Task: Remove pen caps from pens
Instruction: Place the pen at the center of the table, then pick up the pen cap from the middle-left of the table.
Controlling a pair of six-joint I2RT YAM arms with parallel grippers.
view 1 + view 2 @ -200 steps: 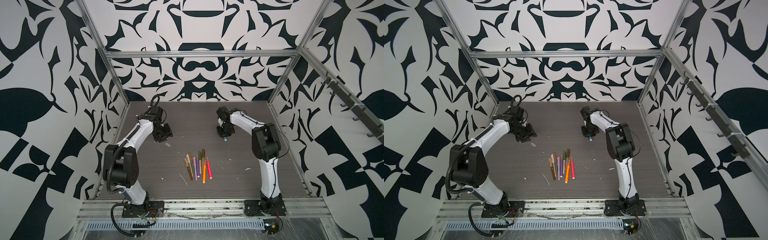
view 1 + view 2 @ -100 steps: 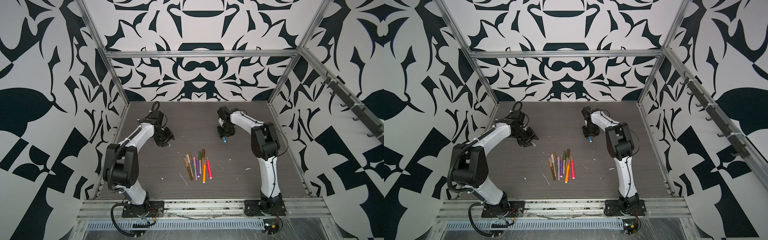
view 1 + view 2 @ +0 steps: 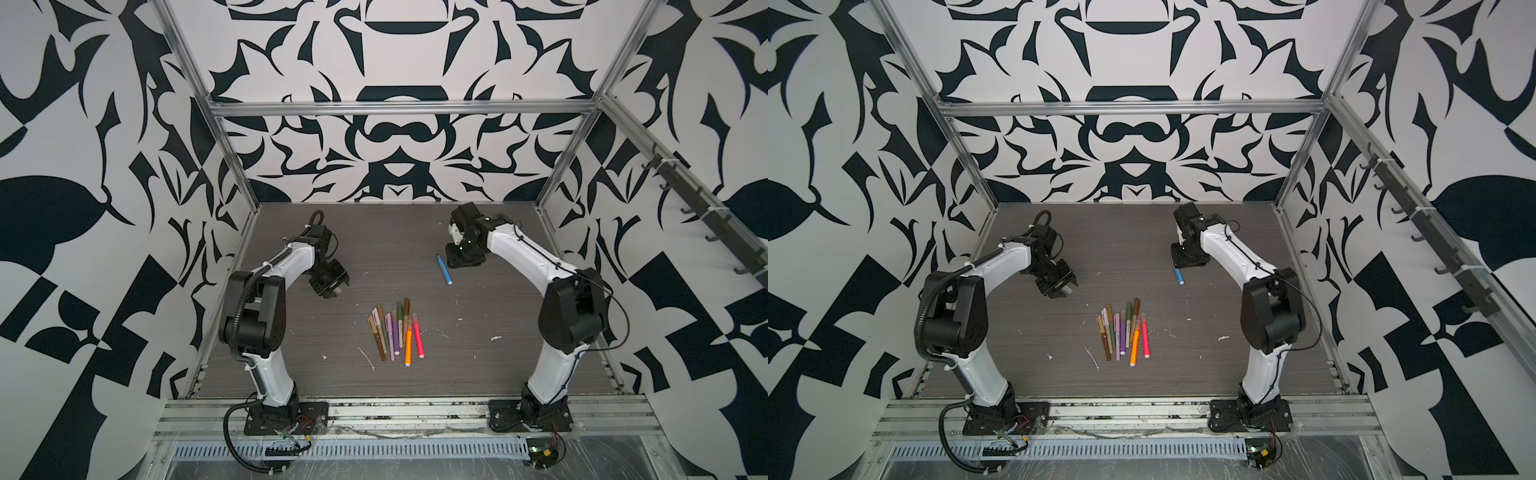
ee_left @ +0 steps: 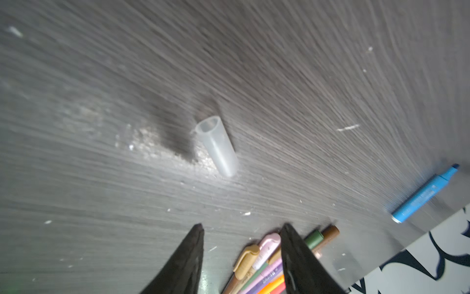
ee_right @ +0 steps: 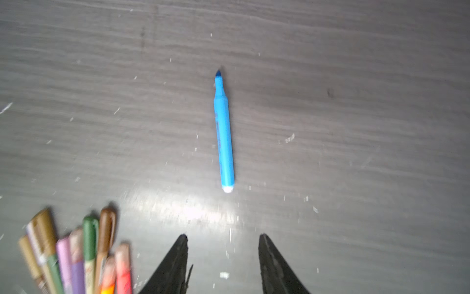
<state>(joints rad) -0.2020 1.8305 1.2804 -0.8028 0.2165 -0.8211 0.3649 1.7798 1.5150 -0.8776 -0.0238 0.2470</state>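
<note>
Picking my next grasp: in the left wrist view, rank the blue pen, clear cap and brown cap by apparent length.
1. blue pen, longest.
2. clear cap, shorter but thicker.
3. brown cap, shortest.
Nearness to the camera differs, so real sizes may differ.

We find a cluster of pens (image 3: 395,332) mid-bench (image 3: 498,374). A single pen (image 3: 444,270) lies apart, behind it to the right. A loose cap (image 4: 216,146) lies left of that pen.
</note>
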